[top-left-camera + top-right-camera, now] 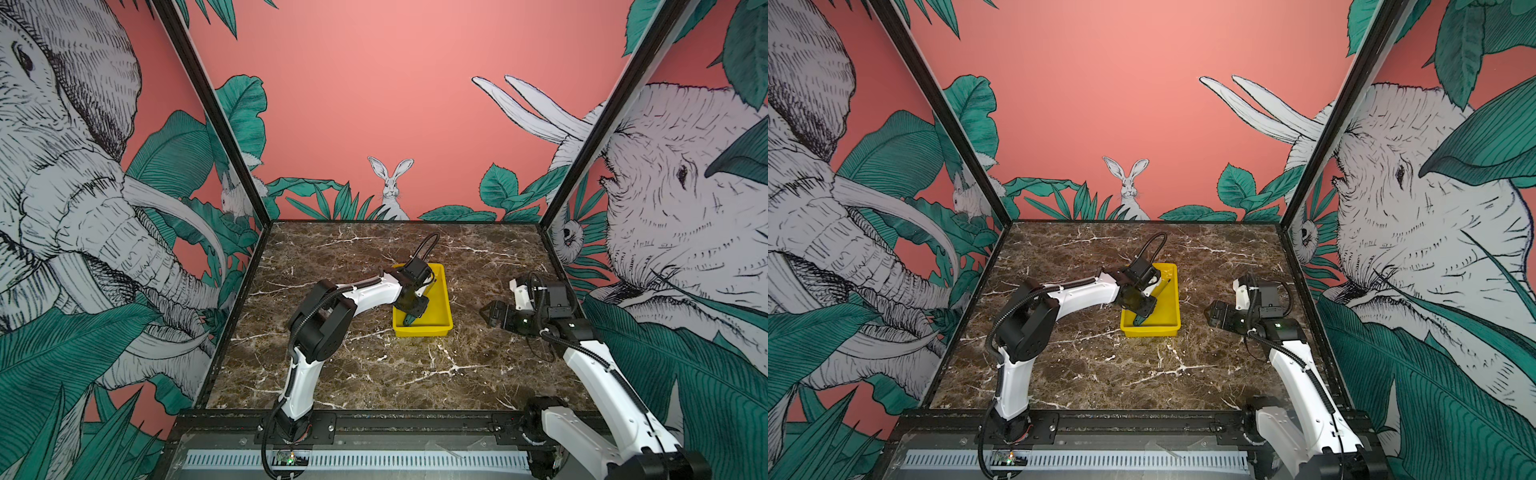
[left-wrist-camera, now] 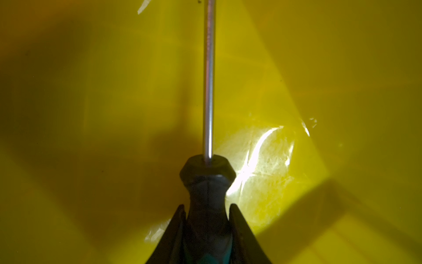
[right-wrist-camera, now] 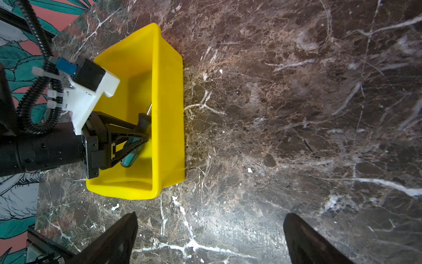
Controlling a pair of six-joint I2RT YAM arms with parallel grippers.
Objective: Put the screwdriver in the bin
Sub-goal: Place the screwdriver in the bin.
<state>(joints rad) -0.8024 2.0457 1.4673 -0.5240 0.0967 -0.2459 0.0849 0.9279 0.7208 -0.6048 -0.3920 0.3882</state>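
Note:
The yellow bin (image 1: 422, 331) (image 1: 1150, 331) (image 3: 169, 114) stands mid-table in both top views. My left gripper (image 1: 413, 316) (image 1: 1142, 316) (image 2: 207, 206) (image 3: 143, 134) reaches down inside it, shut on the screwdriver (image 1: 409, 319) (image 1: 1139, 320) (image 2: 209, 91) (image 3: 131, 148) by its dark green handle. Both fingers press on the handle just behind the black collar. The screwdriver lies slanted over the glossy bin floor (image 2: 91, 91), its thin shaft pointing at a bin wall. My right gripper (image 1: 484, 311) (image 1: 1208, 311) (image 3: 210, 216) hovers open and empty over the table to the right of the bin.
Dark brown marble tabletop (image 1: 374, 374) surrounds the bin. Patterned walls close in the left, back and right sides. A black rail (image 1: 395, 419) runs along the front edge where both arms are mounted.

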